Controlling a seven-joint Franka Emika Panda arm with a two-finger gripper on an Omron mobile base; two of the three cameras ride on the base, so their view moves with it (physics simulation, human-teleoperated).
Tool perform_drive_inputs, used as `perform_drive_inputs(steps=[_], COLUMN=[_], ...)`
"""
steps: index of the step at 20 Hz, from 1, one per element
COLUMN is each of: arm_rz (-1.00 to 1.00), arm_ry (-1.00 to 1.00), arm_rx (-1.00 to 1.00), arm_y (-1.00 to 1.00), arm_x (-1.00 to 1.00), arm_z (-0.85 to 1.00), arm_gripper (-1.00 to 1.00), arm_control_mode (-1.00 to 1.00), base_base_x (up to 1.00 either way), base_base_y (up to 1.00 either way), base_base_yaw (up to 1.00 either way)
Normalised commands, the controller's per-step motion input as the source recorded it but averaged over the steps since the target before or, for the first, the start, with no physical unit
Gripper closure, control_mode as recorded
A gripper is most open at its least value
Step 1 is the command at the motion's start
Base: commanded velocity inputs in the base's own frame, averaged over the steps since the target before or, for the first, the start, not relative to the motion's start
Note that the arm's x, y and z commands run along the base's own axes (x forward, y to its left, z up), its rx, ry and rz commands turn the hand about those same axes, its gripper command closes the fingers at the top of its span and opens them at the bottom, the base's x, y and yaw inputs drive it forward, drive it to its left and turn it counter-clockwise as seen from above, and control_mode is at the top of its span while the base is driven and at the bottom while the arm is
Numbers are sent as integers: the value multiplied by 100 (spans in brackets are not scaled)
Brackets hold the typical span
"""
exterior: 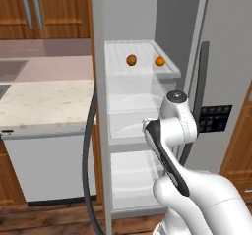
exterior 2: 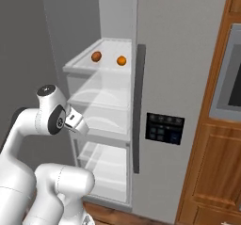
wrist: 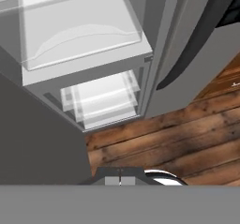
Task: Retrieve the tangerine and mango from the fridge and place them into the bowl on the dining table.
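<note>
The fridge (exterior: pixel 226 57) stands with its left door open, showing a white inside with clear shelves and drawers (wrist: pixel 84 35). Two orange fruits lie on the upper shelf. The left one (exterior: pixel 131 60) (exterior 2: pixel 96 56) is darker and the right one (exterior: pixel 160 61) (exterior 2: pixel 121 60) is brighter; I cannot tell which is the tangerine and which the mango. My arm is folded in front of the fridge, well below the fruit shelf. My gripper (exterior 2: pixel 83 127) (wrist: pixel 120 181) is shut on nothing and points down at the lower shelves and floor. The bowl and dining table are out of view.
The swung-out fridge door edge with its dark handle (exterior: pixel 88 155) stands left of the arm. A beige counter (exterior: pixel 44 101) over a white appliance (exterior: pixel 49 165) is further left. The shut fridge door carries a dark panel (exterior 2: pixel 163 128). Wooden cabinets (exterior 2: pixel 212 172) stand at the right.
</note>
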Motion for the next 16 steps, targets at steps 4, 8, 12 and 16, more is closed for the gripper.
perform_drive_inputs(steps=[4, 8, 12, 16], arm_rz=[0, 0, 0, 0], arm_ry=[0, 0, 0, 0], arm_rx=[0, 0, 0, 0], arm_y=[0, 0, 0, 0], arm_x=[0, 0, 0, 0], arm_z=[0, 0, 0, 0], arm_gripper=[100, 100, 100, 100], arm_control_mode=[100, 100, 100, 100], base_base_x=[32, 32, 33, 34], base_base_y=[9, 16, 20, 22], base_base_yaw=[0, 0, 0, 0])
